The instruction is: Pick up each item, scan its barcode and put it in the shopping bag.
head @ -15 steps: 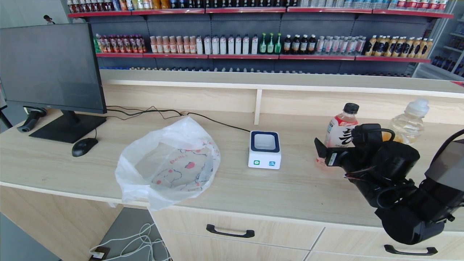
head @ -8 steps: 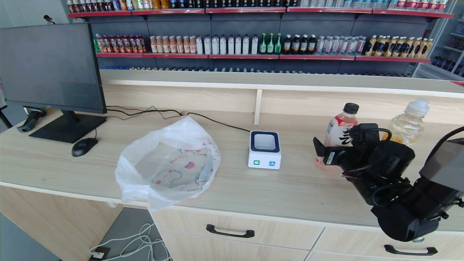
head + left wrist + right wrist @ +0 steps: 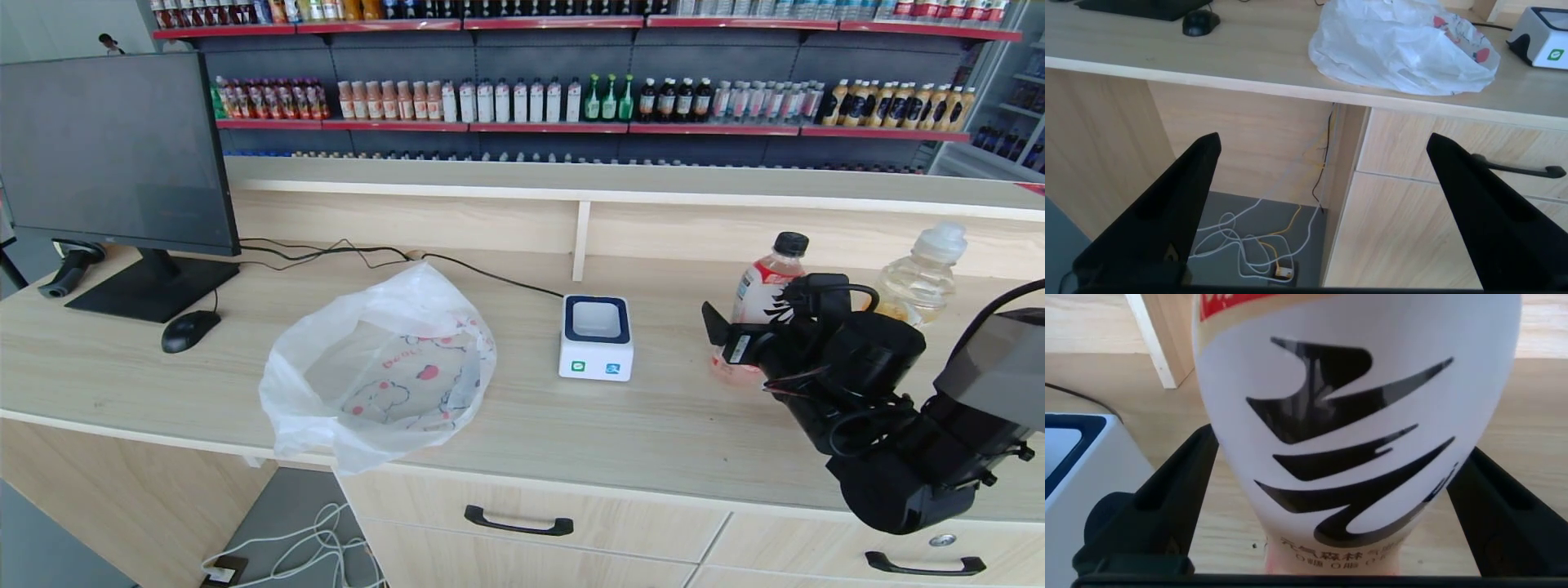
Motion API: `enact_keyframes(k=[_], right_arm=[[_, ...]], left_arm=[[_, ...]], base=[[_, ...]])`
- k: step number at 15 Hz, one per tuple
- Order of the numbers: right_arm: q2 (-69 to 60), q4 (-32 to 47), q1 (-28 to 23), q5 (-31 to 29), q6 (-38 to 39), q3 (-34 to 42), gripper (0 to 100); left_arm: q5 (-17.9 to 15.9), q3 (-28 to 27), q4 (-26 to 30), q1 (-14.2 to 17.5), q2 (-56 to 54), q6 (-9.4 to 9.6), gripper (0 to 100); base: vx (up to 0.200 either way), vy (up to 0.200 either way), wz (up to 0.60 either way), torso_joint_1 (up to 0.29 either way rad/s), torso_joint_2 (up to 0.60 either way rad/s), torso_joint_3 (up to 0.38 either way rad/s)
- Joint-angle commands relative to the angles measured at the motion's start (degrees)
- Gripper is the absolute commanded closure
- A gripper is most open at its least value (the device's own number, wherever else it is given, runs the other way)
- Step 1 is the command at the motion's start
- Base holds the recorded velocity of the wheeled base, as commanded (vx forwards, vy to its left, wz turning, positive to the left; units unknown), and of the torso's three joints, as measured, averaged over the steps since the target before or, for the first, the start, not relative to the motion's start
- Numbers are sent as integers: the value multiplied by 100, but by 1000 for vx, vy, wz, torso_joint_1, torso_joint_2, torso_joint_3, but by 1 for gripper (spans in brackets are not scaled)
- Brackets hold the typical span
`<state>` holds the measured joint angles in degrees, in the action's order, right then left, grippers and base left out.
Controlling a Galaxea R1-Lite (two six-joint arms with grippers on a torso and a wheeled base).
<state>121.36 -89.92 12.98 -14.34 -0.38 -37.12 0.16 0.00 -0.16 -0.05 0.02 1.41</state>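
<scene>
Straddling smooth round plastic bottle (image 3: 1355,376), right claw (image 3: 1341,449) spread apart; left claw (image 3: 1323,143) apart too.

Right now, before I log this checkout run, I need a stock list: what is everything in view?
counter: one, light wood, drawers with black handles below
shopping bag: one, white with red print, on the counter's left half
barcode scanner: one, white with dark blue top, right of the bag
pink drink bottle: one, black cap, upright, right of the scanner
clear bottle: one, pale yellow liquid, white cap, far right
monitor: one, black, far left
mouse: one, black, beside the monitor stand
shelves: red-edged, rows of bottled drinks, behind the counter
left hand: one, black, open, low before the counter front
right hand: one, black, open around the pink drink bottle
</scene>
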Motion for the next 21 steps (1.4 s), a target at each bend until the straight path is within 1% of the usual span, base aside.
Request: enact_keyframes(k=[1, 6, 7, 21], right_arm=[[20, -8, 2, 1, -6, -23, 0], [72, -8, -6, 1, -6, -41, 0], [72, -8, -6, 1, -6, -50, 100], [-60, -8, 2, 1, -15, -102, 100]], left_arm=[[2, 0, -2, 5, -2, -1, 0], [2, 0, -2, 5, -2, -1, 0], [2, 0, -2, 5, -2, -1, 0], [2, 0, -2, 5, -2, -1, 0]], base=[[0, 0, 0, 0, 0, 0], [0, 0, 0, 0, 0, 0], [0, 0, 0, 0, 0, 0], [0, 0, 0, 0, 0, 0]])
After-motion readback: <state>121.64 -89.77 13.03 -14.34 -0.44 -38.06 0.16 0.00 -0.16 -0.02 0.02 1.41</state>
